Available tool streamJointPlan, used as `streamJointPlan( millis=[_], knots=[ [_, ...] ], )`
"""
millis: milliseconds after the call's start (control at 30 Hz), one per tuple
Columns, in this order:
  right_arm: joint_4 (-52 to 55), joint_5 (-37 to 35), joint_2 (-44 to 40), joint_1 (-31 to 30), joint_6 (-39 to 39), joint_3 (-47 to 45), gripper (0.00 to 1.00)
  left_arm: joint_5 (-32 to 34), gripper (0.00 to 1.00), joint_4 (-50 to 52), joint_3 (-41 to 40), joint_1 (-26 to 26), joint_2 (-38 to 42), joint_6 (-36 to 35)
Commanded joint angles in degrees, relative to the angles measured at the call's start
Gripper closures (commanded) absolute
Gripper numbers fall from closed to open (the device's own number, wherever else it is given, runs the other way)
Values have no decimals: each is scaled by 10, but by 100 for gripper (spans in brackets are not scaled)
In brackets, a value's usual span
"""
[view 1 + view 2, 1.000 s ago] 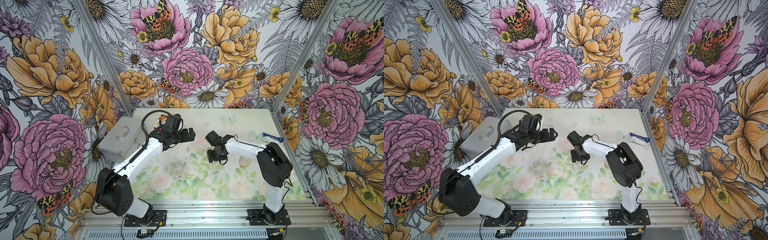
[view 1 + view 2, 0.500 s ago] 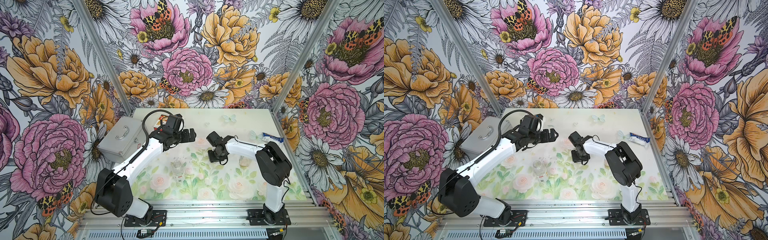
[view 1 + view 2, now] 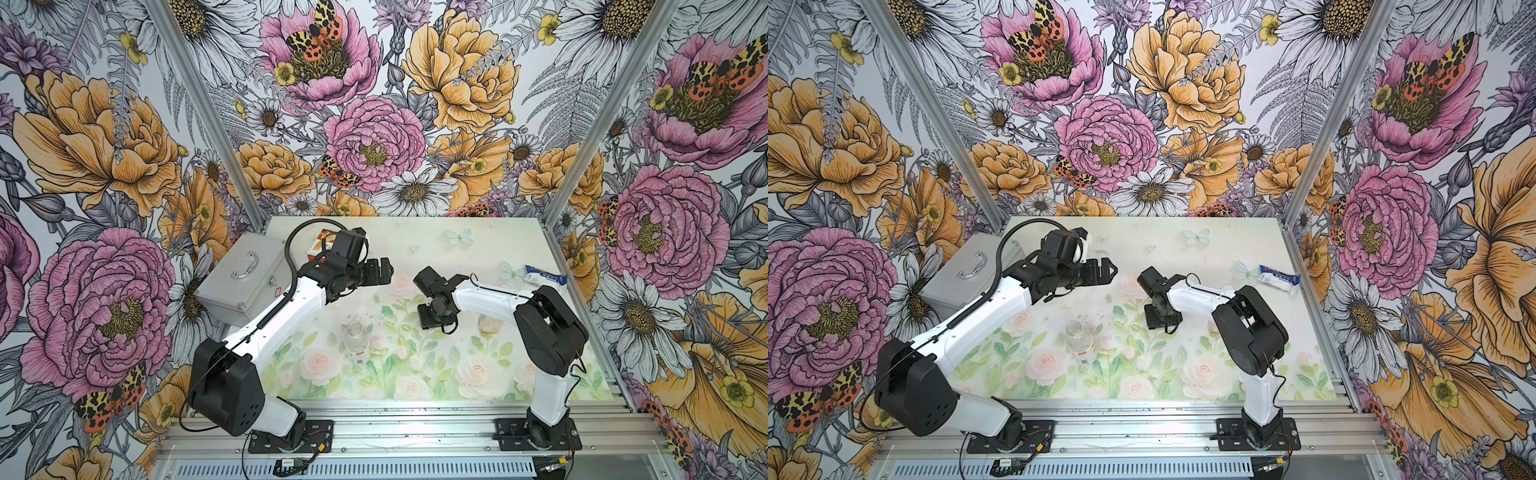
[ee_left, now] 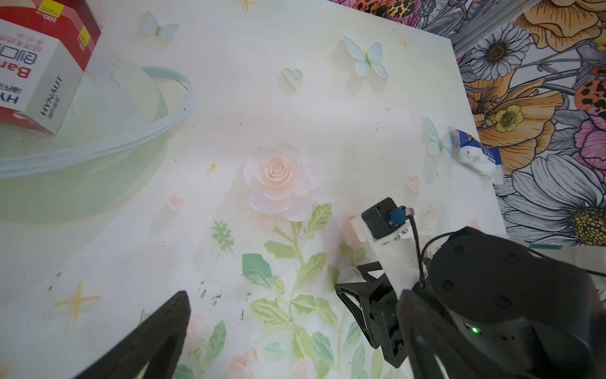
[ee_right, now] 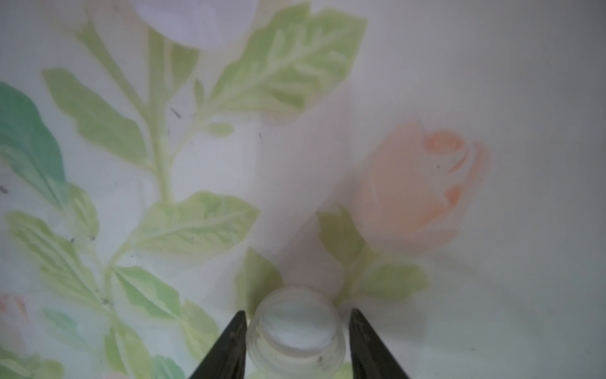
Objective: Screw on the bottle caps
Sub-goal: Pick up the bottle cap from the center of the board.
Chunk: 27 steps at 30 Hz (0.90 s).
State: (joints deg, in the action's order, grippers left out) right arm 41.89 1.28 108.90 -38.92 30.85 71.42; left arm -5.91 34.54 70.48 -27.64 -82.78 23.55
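Observation:
A white bottle cap (image 5: 296, 329) lies open side up on the table, between the fingertips of my right gripper (image 5: 295, 341). One fingertip touches it and the other stands a sliver off, so the jaws are open around it. In both top views that gripper (image 3: 434, 322) (image 3: 1160, 320) points straight down at the table. A clear bottle (image 3: 356, 338) (image 3: 1079, 338) stands uncapped in the middle, nearer the front. A second clear bottle (image 3: 486, 324) shows partly behind the right forearm. My left gripper (image 3: 384, 270) (image 4: 295, 344) hovers wide open and empty, left of the right one.
A metal case (image 3: 245, 278) sits at the left edge. Behind the left wrist are a red-and-white box (image 3: 322, 245) and a clear bowl (image 4: 98, 131). A white-and-blue packet (image 3: 544, 280) lies at the right edge.

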Motion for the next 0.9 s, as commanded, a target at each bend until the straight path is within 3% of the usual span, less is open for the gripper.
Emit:
streamJointPlan(
  millis=[0, 167, 267, 400, 567, 867],
  knots=[
    [51, -27, 24, -16, 6, 13, 51, 13, 1, 1, -4, -5, 21, -14],
    [51, -28, 33, -22, 10, 7, 51, 10, 1, 0, -6, -5, 17, -16],
    [50, -47, 35, -21, 3, 12, 58, 13, 1, 0, -7, -4, 15, -19],
    [50, -44, 41, -10, -9, 31, 47, 11, 1, 1, -4, -4, 13, -25],
    [50, -36, 49, -3, -17, 49, 45, 8, 1, 0, -8, -2, 15, -26],
    [50, -17, 44, -5, -12, 43, 54, -1, 1, 0, -9, -1, 16, -28]
  ],
)
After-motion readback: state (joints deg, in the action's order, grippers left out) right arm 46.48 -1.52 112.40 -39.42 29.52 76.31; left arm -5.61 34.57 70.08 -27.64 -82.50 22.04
